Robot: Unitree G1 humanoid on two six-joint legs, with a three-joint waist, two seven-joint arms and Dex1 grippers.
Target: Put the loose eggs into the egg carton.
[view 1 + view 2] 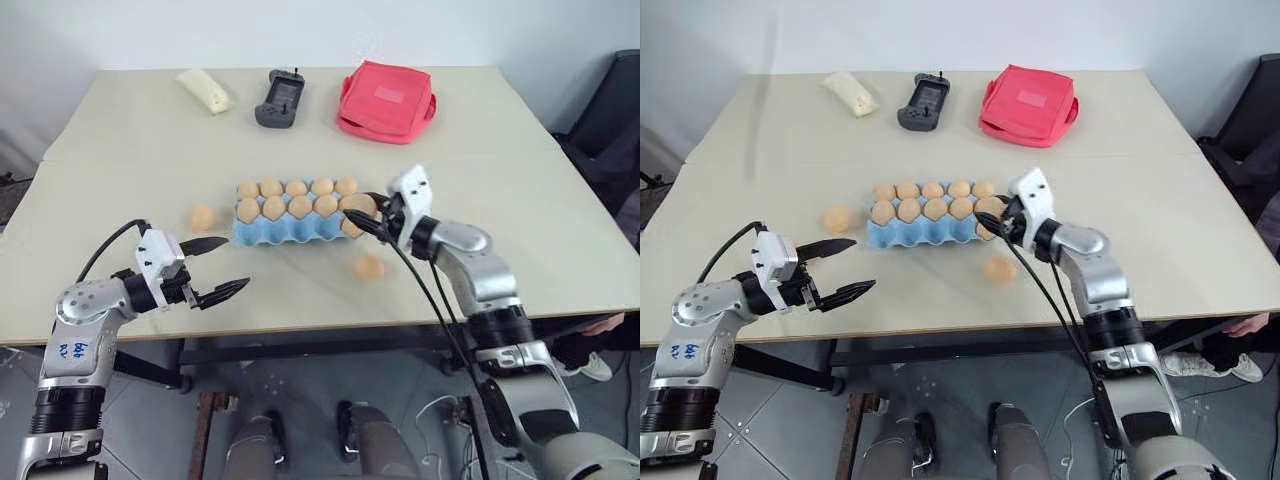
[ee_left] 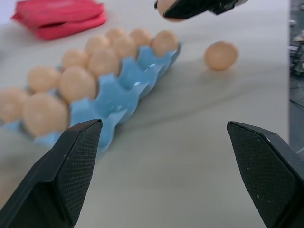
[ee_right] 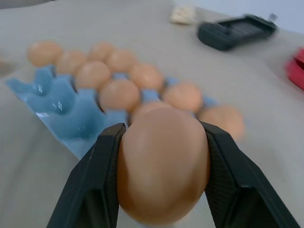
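Note:
The light blue egg carton (image 1: pixel 262 234) lies mid-table; its two far rows hold tan eggs (image 1: pixel 298 206) and its near row of cups is empty but for one egg at the right end. My right gripper (image 3: pixel 161 127) is shut on one loose egg (image 3: pixel 161 166) and holds it above the table at the carton's right end. A second loose egg (image 1: pixel 369 267) lies on the table in front of that end. A third loose egg (image 1: pixel 203 217) rests left of the carton. My left gripper (image 1: pixel 237 263) stands open and empty near the table's front edge, in front of the carton's left end.
At the back of the table lie a red pouch (image 1: pixel 385 100), a black handheld device (image 1: pixel 280 98) and a pale wrapped item (image 1: pixel 205 90). A dark chair (image 1: pixel 615 110) stands at the right. Cables hang below my right arm.

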